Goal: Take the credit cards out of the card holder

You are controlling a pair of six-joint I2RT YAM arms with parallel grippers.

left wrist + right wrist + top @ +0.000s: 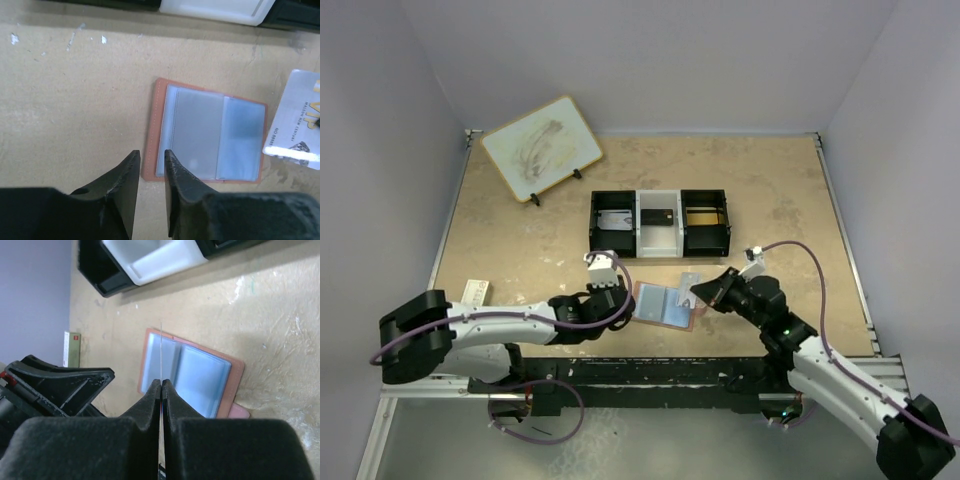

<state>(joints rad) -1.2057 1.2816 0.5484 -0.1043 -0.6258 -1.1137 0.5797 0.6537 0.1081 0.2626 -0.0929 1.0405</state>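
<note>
On the table, card holder lies open, crosswise; right tool pinches a card; left tool narrow.

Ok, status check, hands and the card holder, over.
Right hand shut on a credit card, out of the card holder. Left hand slightly open at the holder's left edge. Holder lies open; nothing in the way.

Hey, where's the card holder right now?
In the top view the card holder lies open on the table, front middle, just before the tray, between the left tool and the right tool, which pinches a card.
</note>
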